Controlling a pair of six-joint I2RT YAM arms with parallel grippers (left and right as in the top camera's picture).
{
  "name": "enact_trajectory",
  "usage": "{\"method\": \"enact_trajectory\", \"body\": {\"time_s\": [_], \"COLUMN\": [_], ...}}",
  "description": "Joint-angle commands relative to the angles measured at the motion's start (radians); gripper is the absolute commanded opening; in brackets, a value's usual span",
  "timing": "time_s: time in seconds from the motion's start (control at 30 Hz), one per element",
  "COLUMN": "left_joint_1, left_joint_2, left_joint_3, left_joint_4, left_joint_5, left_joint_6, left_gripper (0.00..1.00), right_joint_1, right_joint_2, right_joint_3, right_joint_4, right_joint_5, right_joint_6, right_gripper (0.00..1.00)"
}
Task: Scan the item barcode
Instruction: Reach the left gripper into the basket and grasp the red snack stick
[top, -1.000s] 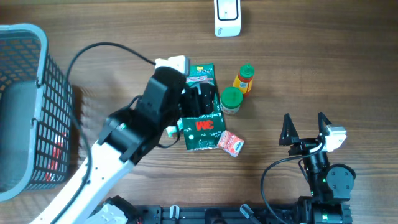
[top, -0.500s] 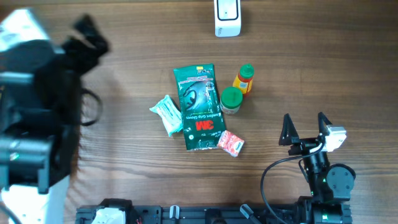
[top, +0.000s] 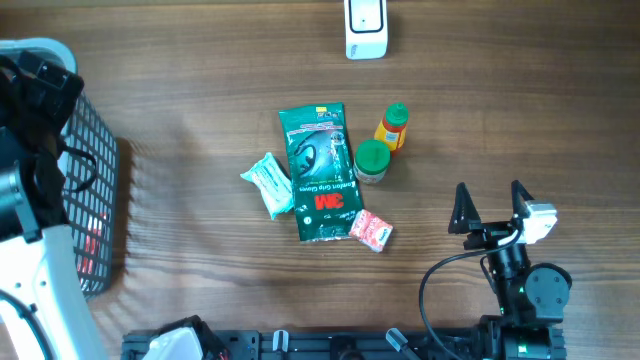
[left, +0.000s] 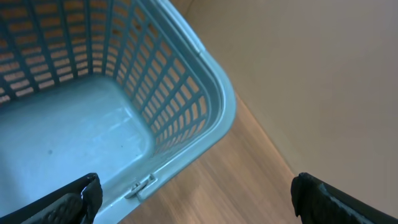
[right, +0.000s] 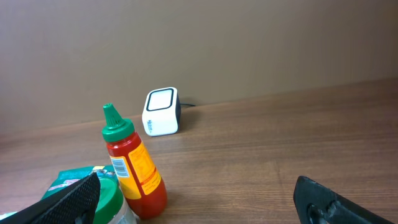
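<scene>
Overhead, our left gripper (top: 38, 80) had swung from the green packet (top: 320, 172) to the basket (top: 100, 180) at the left, so nothing had reached the far scanner (top: 366, 28). At the left wrist, its jaws gaped empty above the basket. At the right wrist, the right gripper (right: 196, 199) stood wide and empty near the sauce bottle (right: 134, 168).

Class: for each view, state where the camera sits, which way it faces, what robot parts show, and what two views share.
Overhead: above the table, looking straight down; left arm, right fingers.
Left wrist: above the basket, looking into it; left fingers.
Right wrist: low, facing the sauce bottle and scanner; right fingers.
Shared: overhead also shows bottle and scanner.
</scene>
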Motion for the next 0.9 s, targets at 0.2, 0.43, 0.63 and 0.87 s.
{"method": "enact_trajectory", "body": {"time_s": [0.2,0.43,0.63,0.87], "left_joint_1": [0.011,0.027,0.112,0.206], "left_joint_2": [0.068,0.158,0.182,0.238], "left_joint_3": [0.003,0.000,0.000,0.000], "left_joint_4": [-0.041,-0.092,-0.088,-0.097], "left_joint_5": [0.036,-0.001,0.004,0.055], "left_joint_6": [-0.013,-0.005,-0.042,-0.067], "left_gripper": [1.00,1.00,1.00,1.00], "right_joint_1": [-0.003,-0.003,-0.003,-0.003], "right_joint_2": [0.000,0.000,0.000,0.000], "right_joint_3": [-0.001,-0.001,-0.001,-0.001], "right_joint_4": [0.003,0.003,0.003,0.003], "right_joint_5": [0.018,0.018,0.018,0.018], "right_joint_6": [0.012,0.012,0.012,0.012], "right_gripper": [1.00,1.00,1.00,1.00]}}
